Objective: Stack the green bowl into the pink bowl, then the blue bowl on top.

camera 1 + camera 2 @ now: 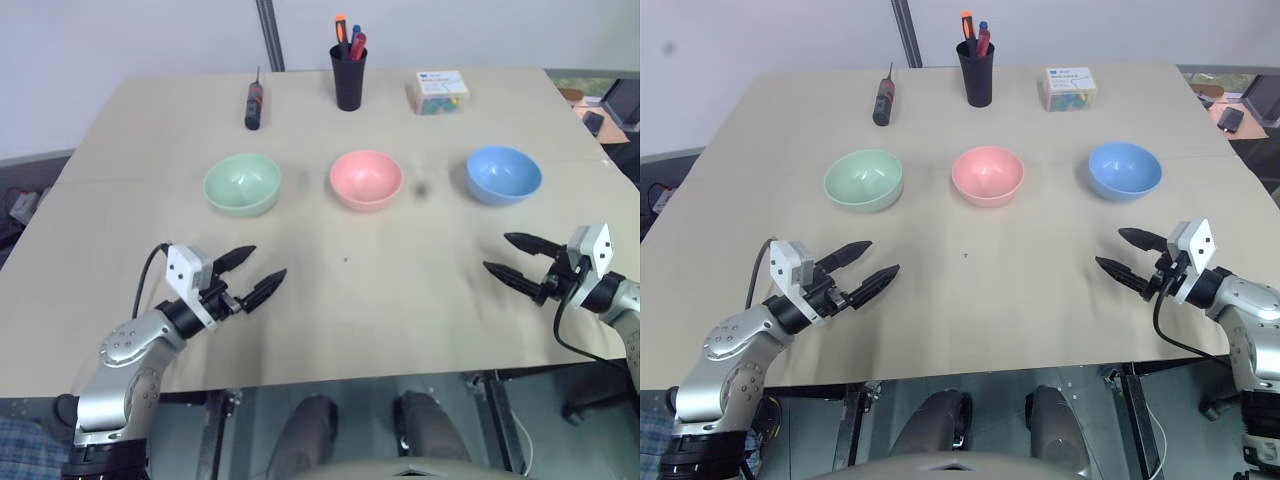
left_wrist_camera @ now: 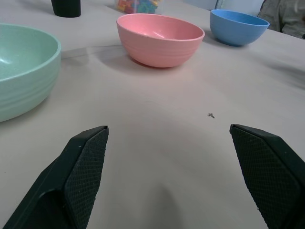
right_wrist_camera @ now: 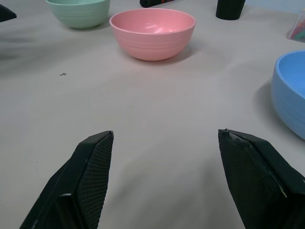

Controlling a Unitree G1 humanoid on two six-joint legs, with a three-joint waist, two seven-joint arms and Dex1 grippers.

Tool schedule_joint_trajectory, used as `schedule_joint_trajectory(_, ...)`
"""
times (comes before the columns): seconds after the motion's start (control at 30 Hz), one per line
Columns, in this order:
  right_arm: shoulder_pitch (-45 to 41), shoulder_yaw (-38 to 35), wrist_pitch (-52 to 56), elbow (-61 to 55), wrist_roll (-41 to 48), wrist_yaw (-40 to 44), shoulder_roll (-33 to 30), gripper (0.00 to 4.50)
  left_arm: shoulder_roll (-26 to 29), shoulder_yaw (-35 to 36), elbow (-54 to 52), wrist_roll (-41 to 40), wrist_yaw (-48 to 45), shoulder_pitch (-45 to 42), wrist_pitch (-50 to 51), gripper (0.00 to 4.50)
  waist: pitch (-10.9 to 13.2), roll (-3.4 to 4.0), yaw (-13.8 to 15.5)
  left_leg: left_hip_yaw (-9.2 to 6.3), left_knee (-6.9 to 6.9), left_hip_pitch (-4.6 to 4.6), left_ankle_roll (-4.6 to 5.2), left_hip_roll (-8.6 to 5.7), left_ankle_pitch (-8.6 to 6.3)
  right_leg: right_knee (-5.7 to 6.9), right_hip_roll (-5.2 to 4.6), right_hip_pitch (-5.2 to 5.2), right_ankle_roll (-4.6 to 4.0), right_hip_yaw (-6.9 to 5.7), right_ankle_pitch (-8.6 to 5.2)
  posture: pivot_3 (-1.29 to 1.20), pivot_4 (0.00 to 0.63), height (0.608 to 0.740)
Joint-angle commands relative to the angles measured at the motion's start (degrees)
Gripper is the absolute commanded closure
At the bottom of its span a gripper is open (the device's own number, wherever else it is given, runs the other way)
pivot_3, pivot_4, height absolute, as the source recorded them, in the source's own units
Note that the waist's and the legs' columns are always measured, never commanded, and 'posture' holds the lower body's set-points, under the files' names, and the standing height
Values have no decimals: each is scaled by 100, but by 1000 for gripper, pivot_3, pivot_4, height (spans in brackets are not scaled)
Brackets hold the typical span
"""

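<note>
The green bowl (image 1: pixel 242 184), pink bowl (image 1: pixel 366 179) and blue bowl (image 1: pixel 503 175) sit apart in a row across the desk (image 1: pixel 330 300) middle, while the left gripper (image 1: pixel 250 275) and right gripper (image 1: pixel 512 255) hover near the front edge, jaws released and empty.

Looks like a lab or office workroom set up for tabletop trials. Plain beige table (image 1: pixel 330 300) on metal legs, against a bare white wall (image 1: pixel 130 40) with a grey metal post (image 1: pixel 268 35) rising behind the far edge. Along that far edge, desk supplies: a black pen cup (image 1: pixel 349 77) holding markers, a black-and-red screwdriver (image 1: pixel 254 103) lying flat, a clear plastic box (image 1: pixel 438 92) of small colourful pieces. Three plain plastic bowls, green (image 1: pixel 242 183), pink (image 1: pixel 366 179) and blue (image 1: pixel 504 174), laid out in a neat row, well apart. Cables and dark equipment on the floor at both sides.
</note>
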Motion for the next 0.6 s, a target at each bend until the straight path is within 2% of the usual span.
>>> schedule_joint_trajectory(0.03,-18,-103,-46,-126,31,7,-89,806,29,82,-253,-96,-3,-28,-67,179,0,0,0,0,0,0,0,0,0,0,0,0,0,0,0,0,150,740)
schedule_joint_trajectory(0.6,37,20,-60,-217,-70,65,-175,806,9,55,-208,-163,-134,-20,-211,179,0,0,2,0,0,0,0,0,0,0,-1,0,0,0,0,0,150,740)
